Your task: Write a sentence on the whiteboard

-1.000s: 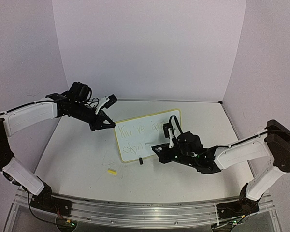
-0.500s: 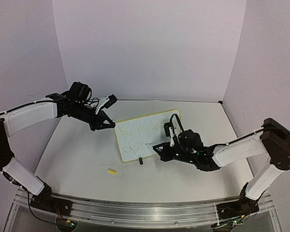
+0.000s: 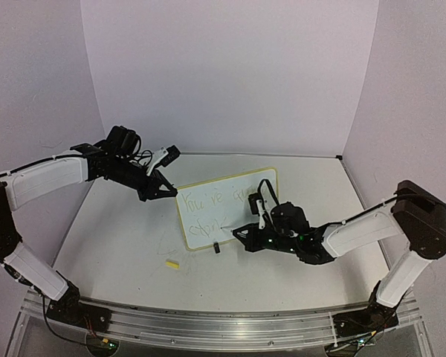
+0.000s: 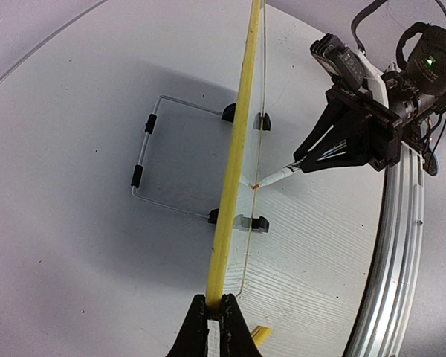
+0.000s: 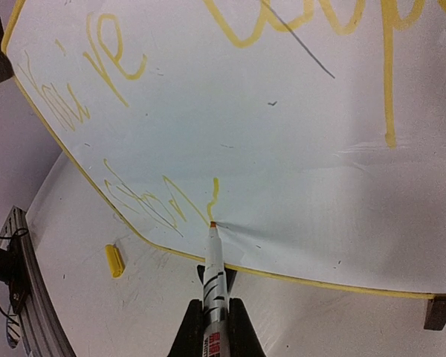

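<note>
**A:** White tabletop (image 3: 119, 238), lilac walls behind. Spotting the whiteboard (image 3: 227, 208) standing upright on its black clip feet (image 4: 262, 120), right between the two sets of fingers?

**B:** Yep. Seeing the left gripper (image 4: 214, 321) pinching tight on the board's yellow rim, with the edge running straight out ahead of those fingers. Also catching a wire stand (image 4: 145, 160) sitting off to the fingers' left, behind the board.

**A:** And the right gripper (image 5: 208, 331)?

**B:** Squeezing shut around a marker (image 5: 214, 271), barrel poking out past the fingertips, tip touching the board's face at the end of the sentence's (image 5: 97, 67) second line. Reading "You're" on the upper line, up and left of the fingers. Not making out the rest for sure.

**A:** Noticing a yellow cap (image 5: 115, 260) lying on the table too, left of the right fingers, just off the board's lower edge.
</note>
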You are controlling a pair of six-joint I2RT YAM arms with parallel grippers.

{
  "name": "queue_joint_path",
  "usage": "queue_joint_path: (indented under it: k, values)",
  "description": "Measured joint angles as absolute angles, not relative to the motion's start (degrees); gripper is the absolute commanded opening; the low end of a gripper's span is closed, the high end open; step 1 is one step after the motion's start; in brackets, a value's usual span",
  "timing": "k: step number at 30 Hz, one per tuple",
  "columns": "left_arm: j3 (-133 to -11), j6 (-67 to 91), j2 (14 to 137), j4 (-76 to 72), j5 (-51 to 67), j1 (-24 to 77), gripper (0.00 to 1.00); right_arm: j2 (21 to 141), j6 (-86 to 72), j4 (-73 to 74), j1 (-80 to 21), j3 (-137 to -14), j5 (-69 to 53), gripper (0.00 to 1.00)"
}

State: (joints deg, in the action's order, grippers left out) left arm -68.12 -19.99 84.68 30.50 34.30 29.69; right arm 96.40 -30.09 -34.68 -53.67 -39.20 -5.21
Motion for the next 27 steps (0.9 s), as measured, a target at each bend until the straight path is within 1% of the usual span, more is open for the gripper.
queue_joint_path:
  k: [15,27]
  values:
    - [-68.12,-20.03,84.68,30.50,34.32,29.70,0.00,91.69,-28.19,-31.54,-53.65,-39.27,-0.91,0.00]
    - [-68.12,-19.99,84.68,30.50,34.33,29.69,0.00,91.59,-27.72,-30.50,-53.65,-40.45,-0.88,0.00]
